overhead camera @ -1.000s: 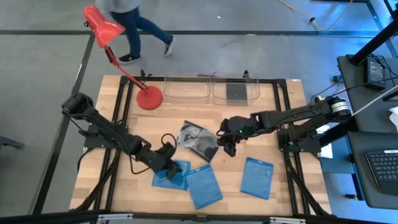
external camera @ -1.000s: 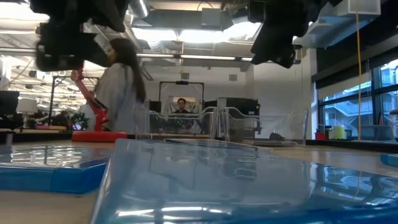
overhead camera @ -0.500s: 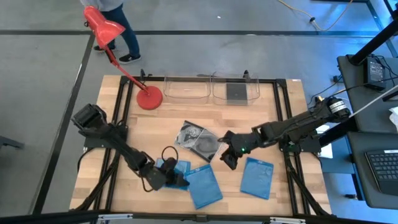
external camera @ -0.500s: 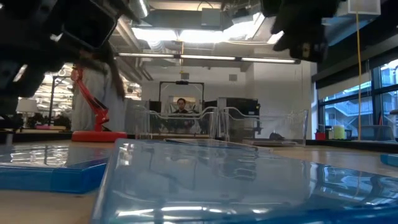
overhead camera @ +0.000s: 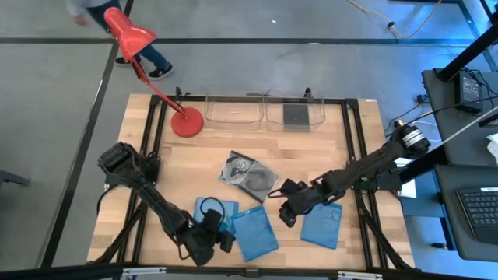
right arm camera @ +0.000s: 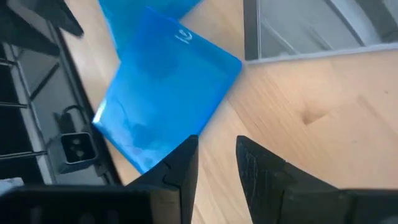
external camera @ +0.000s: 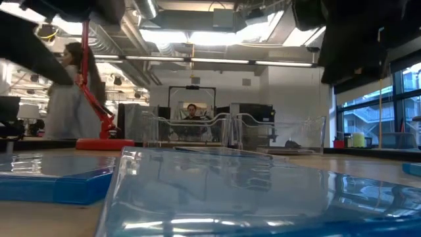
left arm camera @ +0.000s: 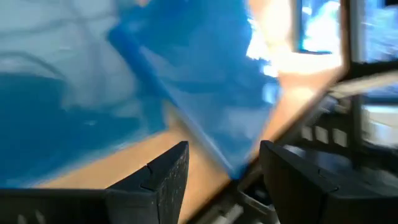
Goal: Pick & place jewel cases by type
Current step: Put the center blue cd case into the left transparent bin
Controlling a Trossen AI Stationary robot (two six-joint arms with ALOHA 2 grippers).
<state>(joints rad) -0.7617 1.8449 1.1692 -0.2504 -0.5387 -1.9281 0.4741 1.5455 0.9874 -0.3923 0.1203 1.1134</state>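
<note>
Left gripper (overhead camera: 220, 237) low at the near table edge, fingers (left arm camera: 163, 177) parted with nothing between them, just beside the middle blue case (overhead camera: 254, 232) and over the left blue case (overhead camera: 212, 215). Left wrist view: blue case edge close ahead of the fingertips, bare wood beneath.

Right gripper (overhead camera: 286, 214) between the middle blue case and the right blue case (overhead camera: 322, 222), fingers (right arm camera: 180, 163) narrowly apart, empty, a thin strip of wood showing in the gap. Right wrist view: one blue case (right arm camera: 165, 112) lying flat ahead, a clear case's corner (right arm camera: 311, 28) beyond; not visible from above at that closeness.

Clear cases (overhead camera: 249, 174) stacked askew mid-table. Two clear trays (overhead camera: 232, 113) along the far edge, a dark case (overhead camera: 296, 113) in the right one. Red lamp (overhead camera: 187, 122) at the far left corner. Person (external camera: 66, 92) walking beyond the table.

Low view: blue case filling the foreground, blocking the tabletop behind.
</note>
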